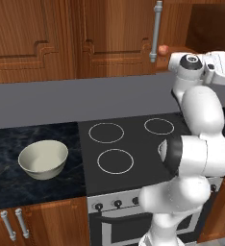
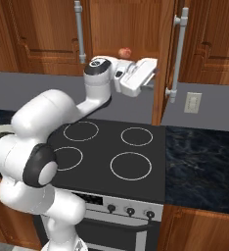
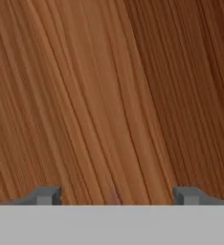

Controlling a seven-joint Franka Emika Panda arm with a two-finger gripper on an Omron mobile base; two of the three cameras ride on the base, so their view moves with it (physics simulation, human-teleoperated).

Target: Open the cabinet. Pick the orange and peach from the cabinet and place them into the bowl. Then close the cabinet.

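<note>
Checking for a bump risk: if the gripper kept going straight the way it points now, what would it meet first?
Probably bare wood of the cabinet. The hand view shows wood grain close ahead of the open gripper, with no fruit in line. Which panel it is, and how near, is unclear.

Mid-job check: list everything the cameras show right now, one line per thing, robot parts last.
cabinet: one, reddish-brown wood, on the wall above the stove, right door swung open edge-on.
bar handles: two, silver, vertical, one on each cabinet door.
peach: one, pinkish-red, inside the cabinet just above the wrist.
bowl: one, cream-white, on the dark counter left of the stove.
stove: one, black top with four ring burners, knobs along the front.
wall outlet: one, pale, on the grey wall right of the open door.
low cabinet handles: two, short, silver, under the bowl.
tool: one, dark tips spread wide, empty, facing wood.
</note>
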